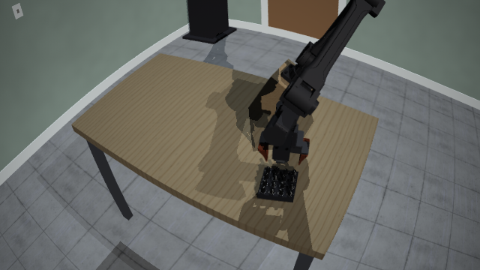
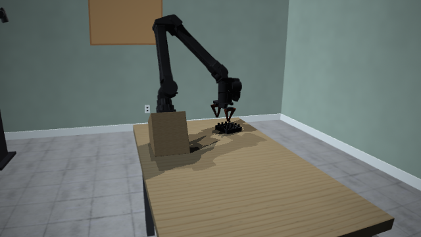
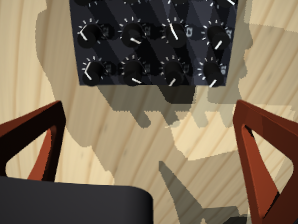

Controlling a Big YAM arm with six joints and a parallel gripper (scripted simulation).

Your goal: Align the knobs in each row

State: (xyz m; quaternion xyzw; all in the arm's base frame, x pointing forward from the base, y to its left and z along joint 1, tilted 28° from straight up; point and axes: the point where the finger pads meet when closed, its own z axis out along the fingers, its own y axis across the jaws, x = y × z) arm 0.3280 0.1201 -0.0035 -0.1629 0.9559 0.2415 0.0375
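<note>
From my remote seat I have the black arm (image 1: 326,56) (image 2: 197,46) bent high at its elbow and reaching down, its gripper (image 1: 283,162) (image 2: 223,119) (image 3: 149,109) pointing downward just beside and above the knob box (image 1: 277,184) (image 2: 229,129) (image 3: 154,42), red-brown fingers (image 1: 304,150) (image 2: 229,113) spread wide.

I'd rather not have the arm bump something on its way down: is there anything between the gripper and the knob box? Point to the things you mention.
Nothing visible stands between the open gripper (image 1: 283,159) (image 2: 223,118) (image 3: 149,107) and the knob box (image 1: 277,184) (image 2: 228,128) (image 3: 152,52); only shadows cross the table (image 1: 157,112) (image 2: 250,184) (image 3: 205,142) there.
</note>
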